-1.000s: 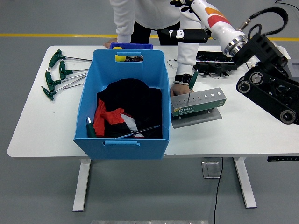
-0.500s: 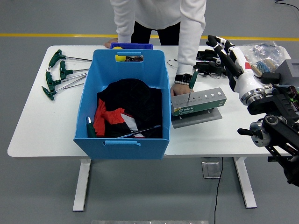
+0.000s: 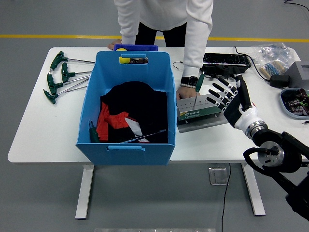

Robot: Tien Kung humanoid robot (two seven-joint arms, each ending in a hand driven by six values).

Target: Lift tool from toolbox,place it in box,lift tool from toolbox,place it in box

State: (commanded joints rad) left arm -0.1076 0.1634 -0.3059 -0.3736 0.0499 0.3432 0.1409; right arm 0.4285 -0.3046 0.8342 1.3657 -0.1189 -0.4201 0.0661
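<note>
1. Head view, far left of the worktop (image 3: 34,125): a cluster of green T-handle wrenches (image 3: 60,77) lies loose, well apart from the action.
2. Next comes the blue box (image 3: 126,108), holding dark and red cloth plus a slim tool or two already inside.
3. Just beside its right wall sits the grey toolbox (image 3: 205,107), a drilled rack. One green-handled tool (image 3: 198,88) stands upright in it. A person's hand (image 3: 185,92) rests against the rack's left end.
4. That tool looks light, stiff and thin; I'd judge the green handle the place to pinch, since the bare shaft seems slippery.
5. Rightmost, the right hand (image 3: 226,96) hovers over the rack's right end, fingers (image 3: 216,93) spread wide, holding nothing.
</note>
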